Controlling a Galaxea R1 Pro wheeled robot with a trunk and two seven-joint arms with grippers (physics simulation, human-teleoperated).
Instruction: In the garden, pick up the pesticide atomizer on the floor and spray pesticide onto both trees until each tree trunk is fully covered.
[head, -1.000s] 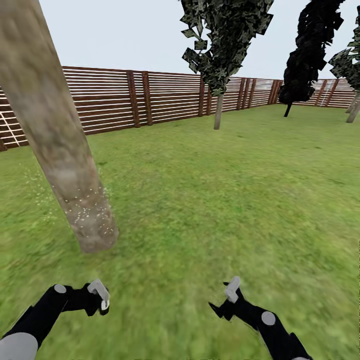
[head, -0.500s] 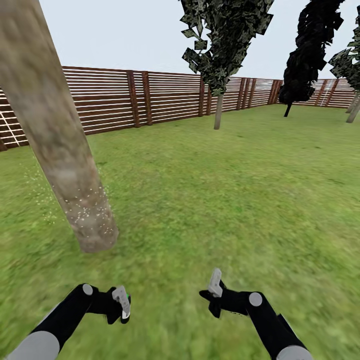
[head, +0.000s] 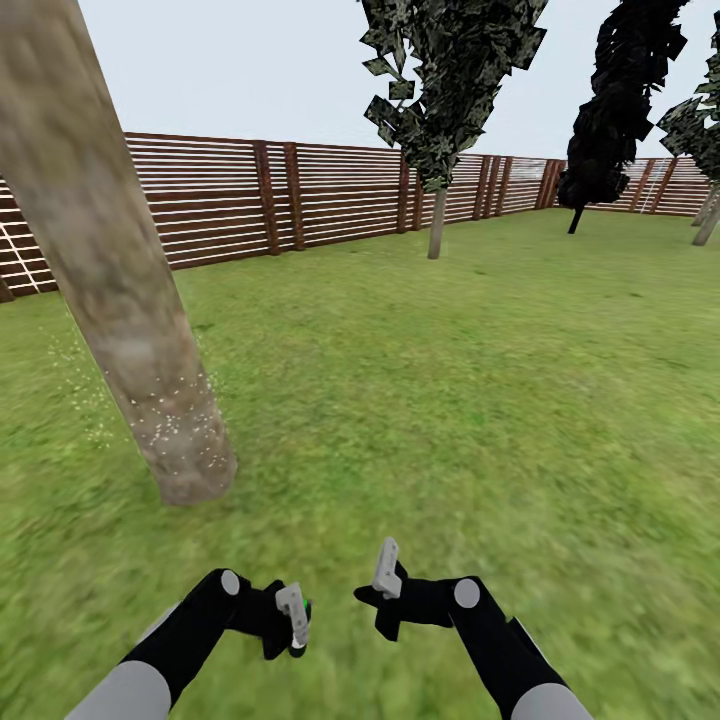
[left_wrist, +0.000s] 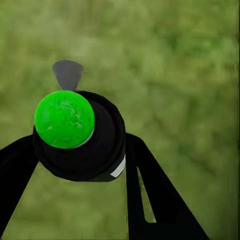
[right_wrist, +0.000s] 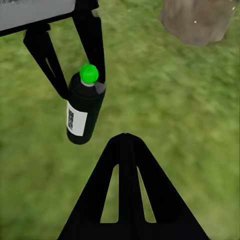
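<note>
Atomizer carried low at near trunk.
I have the left gripper (right_wrist: 82, 60) pinching the pesticide atomizer (right_wrist: 84, 106) upright, green cap up, above the grass (head: 450, 400); right gripper (head: 385, 585) fingers pressed together, empty. Speckled tree trunk (head: 150, 380) stands ahead-left, presumably within spray reach.

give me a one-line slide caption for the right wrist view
Left gripper holds the black, green-capped pesticide atomizer above the grass, with a tree trunk base nearby.
</note>
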